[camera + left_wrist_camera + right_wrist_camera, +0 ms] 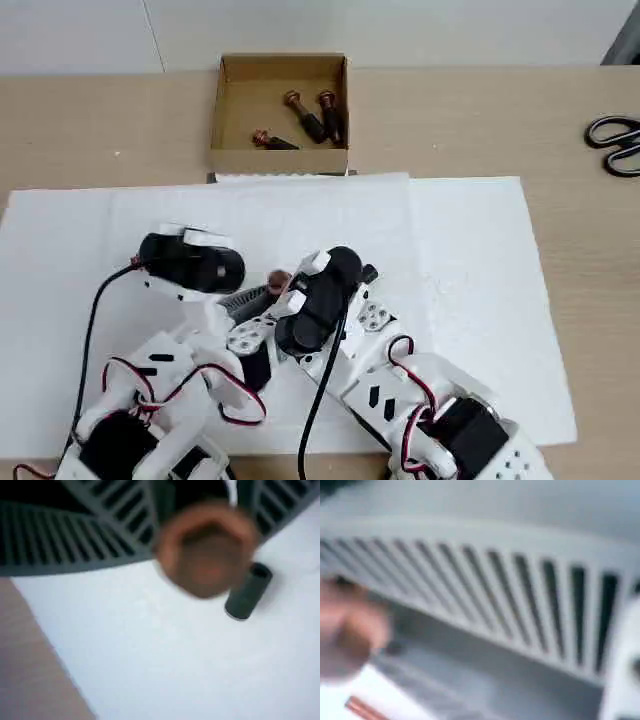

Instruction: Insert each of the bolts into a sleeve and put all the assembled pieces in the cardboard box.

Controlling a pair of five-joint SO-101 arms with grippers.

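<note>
Three assembled pieces [305, 125] lie in the cardboard box [228, 110] near the bench's [480, 120] far edge. Both arms meet over wide white paper [470, 260], the left pincer [265, 291] clamped on a bolt [207, 560] with a sleeve [248, 597] lying near. I cannot tell the right pincer's [292, 288] state.

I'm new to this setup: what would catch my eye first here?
A copper bolt shows where the two arms meet over the white sheet. Beyond them, the cardboard box holds three assembled pieces, and a loose dark sleeve lies on the sheet near the bolt.
</note>
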